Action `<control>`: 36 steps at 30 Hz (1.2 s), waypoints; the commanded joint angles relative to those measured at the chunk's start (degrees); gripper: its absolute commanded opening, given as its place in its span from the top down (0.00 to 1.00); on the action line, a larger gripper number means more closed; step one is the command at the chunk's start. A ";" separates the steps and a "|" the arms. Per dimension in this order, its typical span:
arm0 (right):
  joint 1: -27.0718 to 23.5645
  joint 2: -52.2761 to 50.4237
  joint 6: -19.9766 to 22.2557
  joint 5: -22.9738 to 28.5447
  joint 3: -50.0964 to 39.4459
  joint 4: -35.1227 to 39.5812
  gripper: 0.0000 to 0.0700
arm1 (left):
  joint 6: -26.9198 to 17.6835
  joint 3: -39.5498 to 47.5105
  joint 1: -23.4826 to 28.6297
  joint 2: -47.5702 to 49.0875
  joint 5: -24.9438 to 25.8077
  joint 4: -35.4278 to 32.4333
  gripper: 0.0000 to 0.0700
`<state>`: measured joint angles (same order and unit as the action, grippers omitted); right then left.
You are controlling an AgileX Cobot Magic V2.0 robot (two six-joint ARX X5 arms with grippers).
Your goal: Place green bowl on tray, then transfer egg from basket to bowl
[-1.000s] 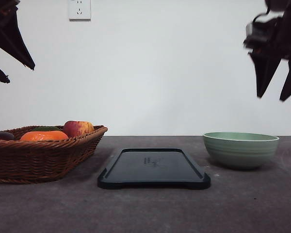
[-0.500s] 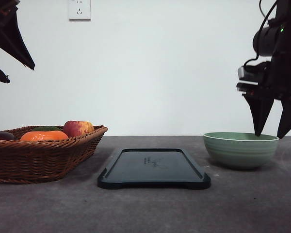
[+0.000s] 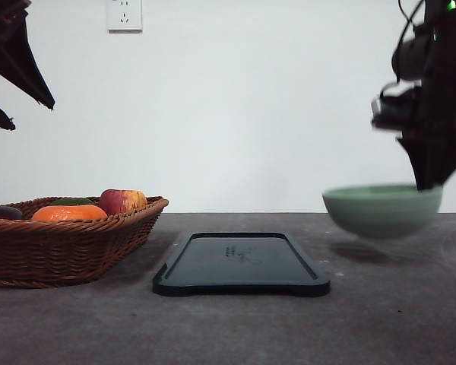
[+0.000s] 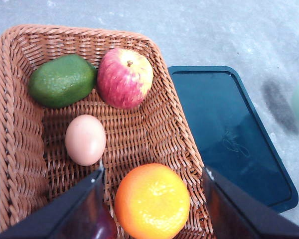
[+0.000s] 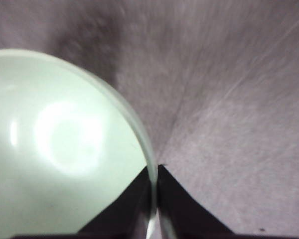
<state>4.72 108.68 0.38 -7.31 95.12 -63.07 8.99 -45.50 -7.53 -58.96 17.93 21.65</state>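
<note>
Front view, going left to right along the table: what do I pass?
basket → tray → green bowl, lifted off the table with the right gripper shut on its rim.

A plain white wall (image 3: pixel 251 114) with a socket (image 3: pixel 125 14) backs the grey table (image 3: pixel 235 327).

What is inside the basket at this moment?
The basket holds an egg, a red apple, a green avocado-like fruit and an orange. A dark item by the left gripper is mostly hidden.
</note>
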 commanded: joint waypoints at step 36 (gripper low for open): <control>21.62 13.55 -3.37 -3.14 12.51 6.68 1.00 | -0.42 -1.11 -0.11 -0.61 0.13 -0.52 0.44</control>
<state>26.07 120.67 -2.42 -10.45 106.32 -56.85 8.99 -45.50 -7.53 -58.98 17.92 21.63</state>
